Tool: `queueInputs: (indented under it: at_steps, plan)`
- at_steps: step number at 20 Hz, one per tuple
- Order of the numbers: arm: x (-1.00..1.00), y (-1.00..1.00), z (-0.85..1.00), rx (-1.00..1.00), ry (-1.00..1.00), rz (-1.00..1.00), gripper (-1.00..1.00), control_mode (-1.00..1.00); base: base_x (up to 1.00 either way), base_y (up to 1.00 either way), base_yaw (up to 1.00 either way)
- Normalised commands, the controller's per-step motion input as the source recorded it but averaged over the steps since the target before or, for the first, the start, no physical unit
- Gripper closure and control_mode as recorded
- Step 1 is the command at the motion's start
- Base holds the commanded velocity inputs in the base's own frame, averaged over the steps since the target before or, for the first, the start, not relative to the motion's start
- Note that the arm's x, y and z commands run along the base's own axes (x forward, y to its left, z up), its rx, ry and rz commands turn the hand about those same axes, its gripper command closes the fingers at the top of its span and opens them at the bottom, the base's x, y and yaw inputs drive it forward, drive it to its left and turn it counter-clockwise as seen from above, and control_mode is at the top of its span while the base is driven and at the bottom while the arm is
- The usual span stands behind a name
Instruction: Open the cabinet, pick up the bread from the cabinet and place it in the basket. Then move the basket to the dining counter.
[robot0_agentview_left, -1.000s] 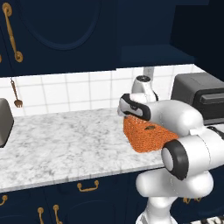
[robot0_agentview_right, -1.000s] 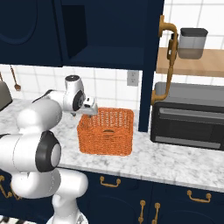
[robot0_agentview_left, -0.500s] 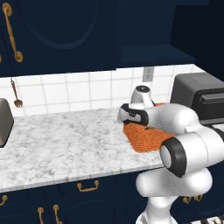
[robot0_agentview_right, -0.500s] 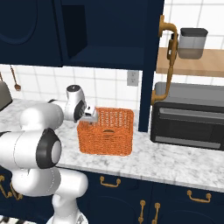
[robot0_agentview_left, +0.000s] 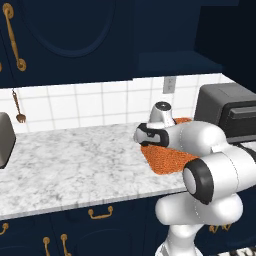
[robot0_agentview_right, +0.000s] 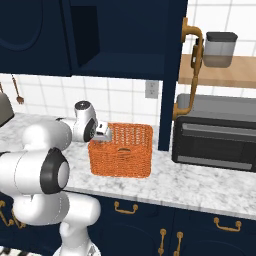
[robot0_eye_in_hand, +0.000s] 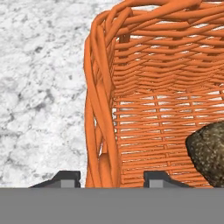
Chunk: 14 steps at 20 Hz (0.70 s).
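The orange woven basket (robot0_agentview_right: 121, 150) stands on the marble surface (robot0_agentview_left: 75, 165), under the open dark navy cabinet (robot0_agentview_right: 120, 35) and just left of a dark grey oven (robot0_agentview_right: 215, 132). In the hand view the claw (robot0_eye_in_hand: 113, 178) straddles the basket's left wall: one dark fingertip sits outside over the marble, the other inside against the weave, with the rim between them. Whether the fingers already press on the wall cannot be told. The bread (robot0_eye_in_hand: 208, 151), a brown speckled lump, lies inside the basket on its floor, at the right edge of the hand view. From the right base view the white arm reaches across from the left, its hand at the basket's upper left corner.
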Motion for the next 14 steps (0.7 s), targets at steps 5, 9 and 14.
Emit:
queueInputs:
  at_steps: [5, 9, 14]
  plan:
    - [0.0, 0.0, 0.0, 0.0, 0.0, 0.0, 1.0, -1.0, 0.0, 0.0, 0.0]
    - [-0.1, 0.0, 0.13, 0.0, -0.01, 0.04, 1.0, -1.0, 0.0, 0.0, 0.0]
    - [-0.5, 0.16, 0.64, 0.0, -0.04, 0.12, 1.0, -1.0, 0.0, 0.0, 0.0]
